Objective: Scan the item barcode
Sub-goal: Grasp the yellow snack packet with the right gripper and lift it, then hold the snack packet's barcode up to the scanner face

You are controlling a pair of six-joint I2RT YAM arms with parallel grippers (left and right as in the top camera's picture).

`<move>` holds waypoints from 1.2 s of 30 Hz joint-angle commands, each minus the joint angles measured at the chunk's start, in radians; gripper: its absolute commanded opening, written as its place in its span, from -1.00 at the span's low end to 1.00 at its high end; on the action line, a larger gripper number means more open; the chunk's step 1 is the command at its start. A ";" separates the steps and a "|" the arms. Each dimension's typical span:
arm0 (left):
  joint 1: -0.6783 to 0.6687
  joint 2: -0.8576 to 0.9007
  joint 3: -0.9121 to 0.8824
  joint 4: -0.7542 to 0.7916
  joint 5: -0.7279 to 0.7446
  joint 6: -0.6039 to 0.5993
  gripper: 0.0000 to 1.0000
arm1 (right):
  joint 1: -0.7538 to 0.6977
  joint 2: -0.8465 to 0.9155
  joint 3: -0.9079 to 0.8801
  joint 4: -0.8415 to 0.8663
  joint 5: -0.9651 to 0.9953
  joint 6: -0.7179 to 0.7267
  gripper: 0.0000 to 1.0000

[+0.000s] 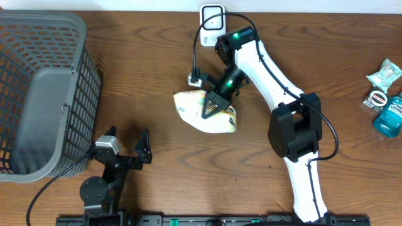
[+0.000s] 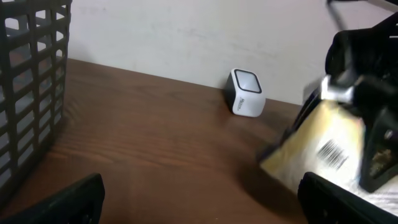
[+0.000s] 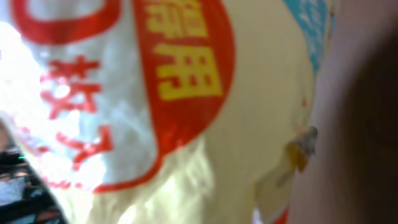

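Observation:
The item is a pale yellow snack bag (image 1: 200,116) with red print, held just above the table's middle. My right gripper (image 1: 214,102) is shut on its top edge. The bag (image 3: 249,124) fills the right wrist view, hiding the fingers. In the left wrist view the bag (image 2: 323,146) hangs at the right with its barcode (image 2: 333,154) facing this camera. The white scanner (image 1: 212,21) stands at the table's far edge, behind the bag; it shows as a small white box (image 2: 247,92) in the left wrist view. My left gripper (image 1: 125,141) rests open near the front left, holding nothing.
A grey mesh basket (image 1: 38,94) fills the left side, and its wall (image 2: 31,93) stands close on the left of my left gripper. Small packets (image 1: 383,75) and a teal bottle (image 1: 389,116) lie at the right edge.

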 commanded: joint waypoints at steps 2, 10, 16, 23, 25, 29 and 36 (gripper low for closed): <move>-0.003 -0.006 -0.019 -0.032 0.009 0.002 0.95 | 0.029 0.003 0.021 0.083 0.560 0.377 -0.98; -0.003 -0.006 -0.019 -0.032 0.009 0.002 0.95 | 0.044 0.003 0.021 0.346 1.117 0.457 -0.98; -0.003 -0.006 -0.019 -0.032 0.009 0.002 0.96 | 0.050 0.003 0.021 0.603 1.273 0.468 -0.98; -0.003 -0.006 -0.019 -0.032 0.009 0.002 0.95 | 0.040 0.021 0.020 0.906 1.315 0.336 -0.98; -0.003 -0.006 -0.019 -0.032 0.009 0.002 0.96 | 0.039 0.040 0.020 1.006 1.385 0.295 -0.98; -0.003 -0.006 -0.019 -0.032 0.009 0.002 0.95 | 0.032 0.092 0.020 1.200 1.425 0.155 -0.98; -0.003 -0.006 -0.019 -0.032 0.009 0.002 0.96 | 0.031 0.186 0.020 1.447 1.490 0.000 -0.98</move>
